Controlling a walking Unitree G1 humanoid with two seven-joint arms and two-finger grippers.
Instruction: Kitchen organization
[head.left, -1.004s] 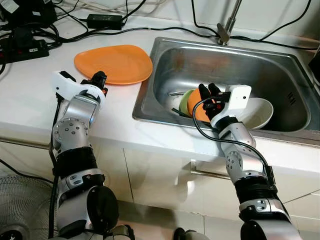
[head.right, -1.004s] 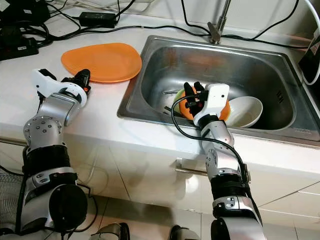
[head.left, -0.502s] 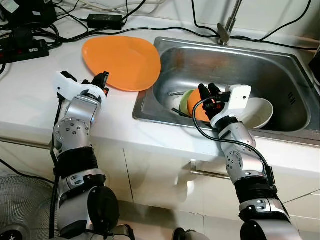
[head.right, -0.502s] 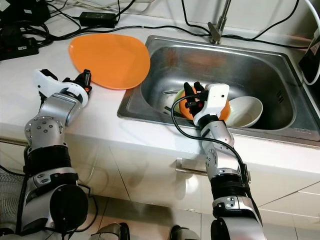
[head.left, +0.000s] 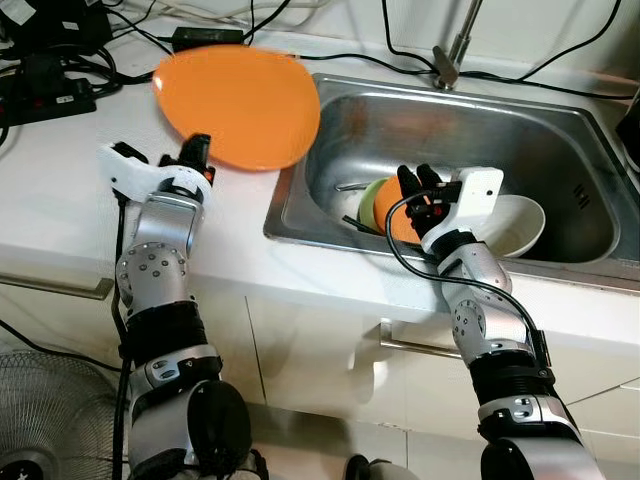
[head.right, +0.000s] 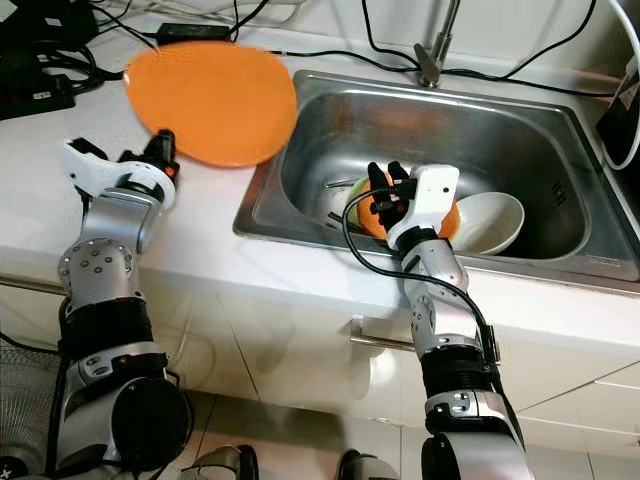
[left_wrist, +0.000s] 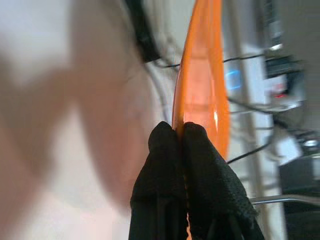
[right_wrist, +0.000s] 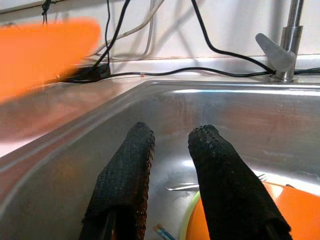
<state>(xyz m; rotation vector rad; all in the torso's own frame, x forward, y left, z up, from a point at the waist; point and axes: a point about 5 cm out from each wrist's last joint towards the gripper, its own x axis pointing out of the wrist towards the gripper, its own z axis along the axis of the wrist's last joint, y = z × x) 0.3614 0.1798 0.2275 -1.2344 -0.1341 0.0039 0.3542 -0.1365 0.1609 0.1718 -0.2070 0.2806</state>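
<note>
The left hand (head.left: 199, 147) was closed on the near rim of the orange plate (head.left: 240, 105), its two black fingers (left_wrist: 167, 150) pressed together with the rim pinched between them. The plate was raised off the white table (head.left: 60, 200) and tilted, its face turned toward the camera, with its far edge at about 12 o'clock from the hand and its right edge overhanging the left rim of the steel sink (head.left: 560, 140). The plate's outline was slightly blurred. The right hand (head.left: 418, 186) hovered over the sink basin, its two fingers (right_wrist: 125, 170) a little parted and holding nothing, poised just above a small orange dish (head.left: 388, 222) and a pale green dish (head.left: 368, 203) stacked at the basin's near side. A white bowl (head.left: 520, 222) lay at 3 o'clock from that hand, just beside the orange dish. The faucet (head.left: 452, 55) stood at the sink's far rim, at about 12 o'clock from the right hand. Black cables (head.left: 250, 30) and a power strip (head.left: 45, 100) lay on the table at 10 o'clock from the plate. A fan grille (head.left: 40, 420) stood on the floor at the lower left.
</note>
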